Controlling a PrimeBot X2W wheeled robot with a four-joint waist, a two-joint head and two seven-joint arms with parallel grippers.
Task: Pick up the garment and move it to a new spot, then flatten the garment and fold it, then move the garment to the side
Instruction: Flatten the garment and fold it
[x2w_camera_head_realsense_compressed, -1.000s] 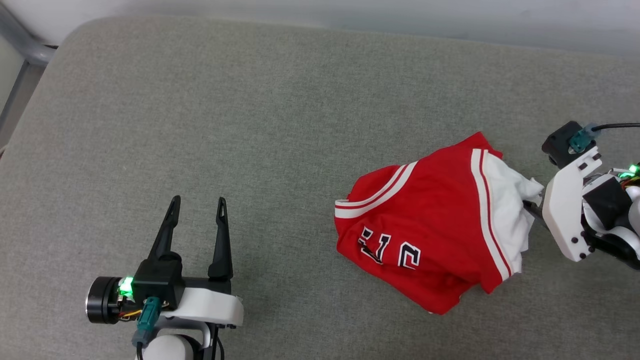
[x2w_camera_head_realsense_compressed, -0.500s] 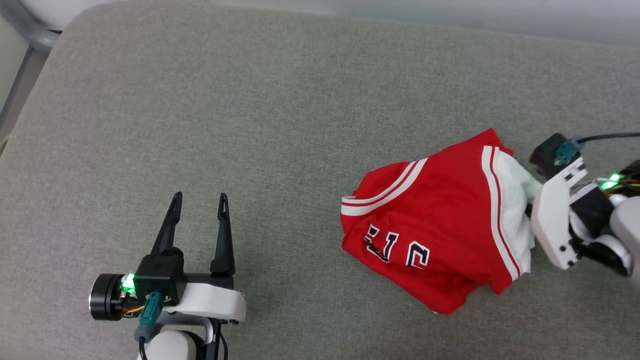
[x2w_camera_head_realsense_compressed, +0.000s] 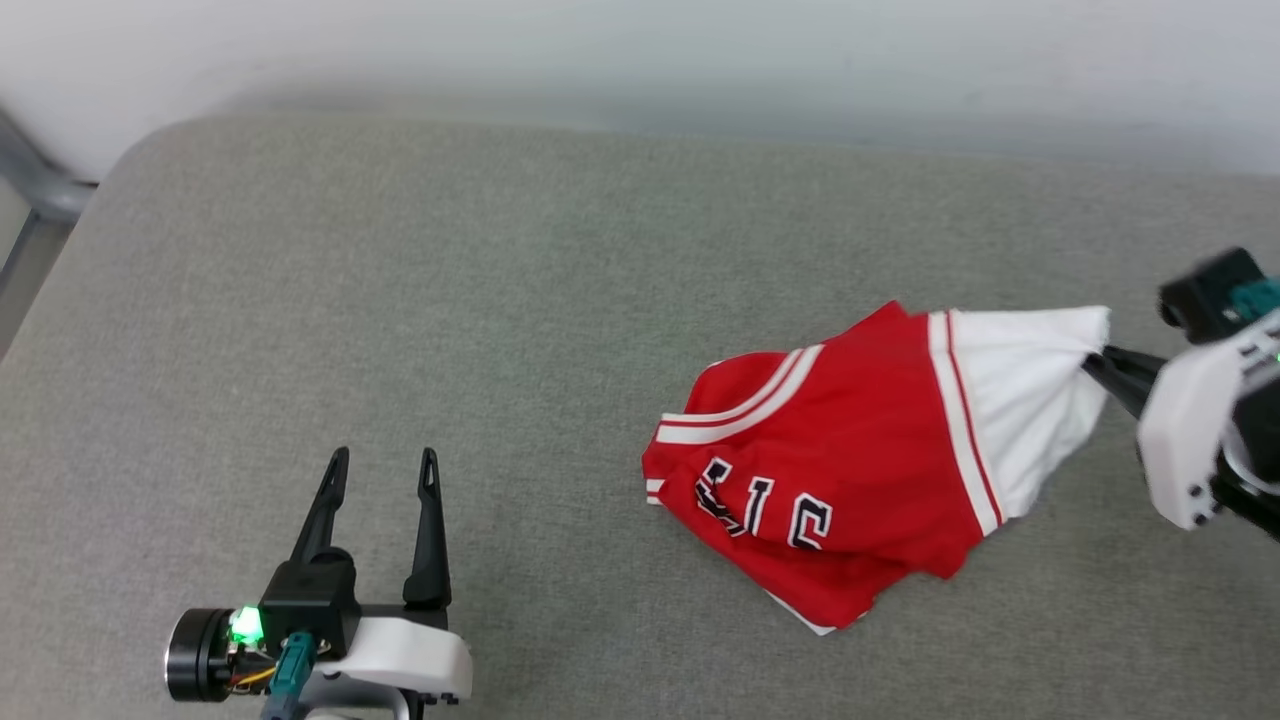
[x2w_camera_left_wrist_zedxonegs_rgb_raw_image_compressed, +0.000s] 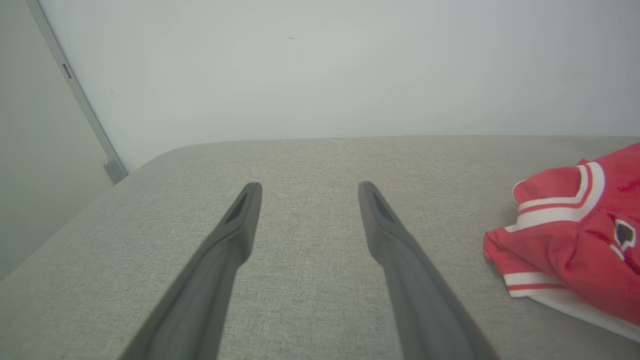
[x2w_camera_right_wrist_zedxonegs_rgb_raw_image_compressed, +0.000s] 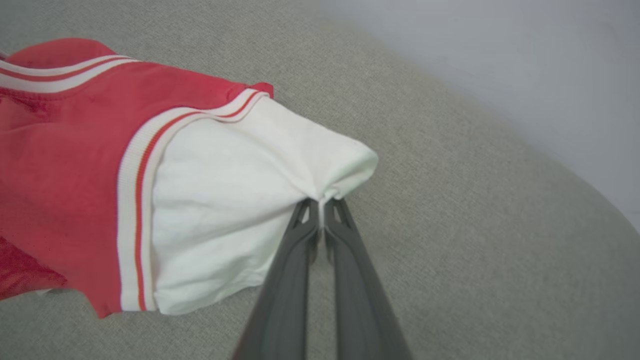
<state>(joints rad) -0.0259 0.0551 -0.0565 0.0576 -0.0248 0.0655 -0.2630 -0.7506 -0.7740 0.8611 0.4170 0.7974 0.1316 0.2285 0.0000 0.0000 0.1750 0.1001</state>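
The garment (x2w_camera_head_realsense_compressed: 850, 470), a red jersey with a white sleeve, striped trim and black letters, lies crumpled on the grey surface at the right. Its white sleeve (x2w_camera_right_wrist_zedxonegs_rgb_raw_image_compressed: 230, 200) is stretched out toward my right gripper (x2w_camera_head_realsense_compressed: 1092, 362), which is shut on the sleeve's edge; in the right wrist view the two fingers pinch the cloth at their tips (x2w_camera_right_wrist_zedxonegs_rgb_raw_image_compressed: 321, 204). My left gripper (x2w_camera_head_realsense_compressed: 382, 462) stands open at the lower left, well apart from the garment (x2w_camera_left_wrist_zedxonegs_rgb_raw_image_compressed: 575, 235), nothing between its fingers (x2w_camera_left_wrist_zedxonegs_rgb_raw_image_compressed: 309, 189).
A grey padded surface (x2w_camera_head_realsense_compressed: 450, 300) spreads under everything, with a rounded far-left corner and a pale wall (x2w_camera_head_realsense_compressed: 640, 50) behind it. A metal frame bar (x2w_camera_head_realsense_compressed: 35, 185) shows at the left edge.
My right gripper has shut on the white sleeve and pulled it out to the right, drawing it taut. The head camera has shifted. The left gripper stays open.
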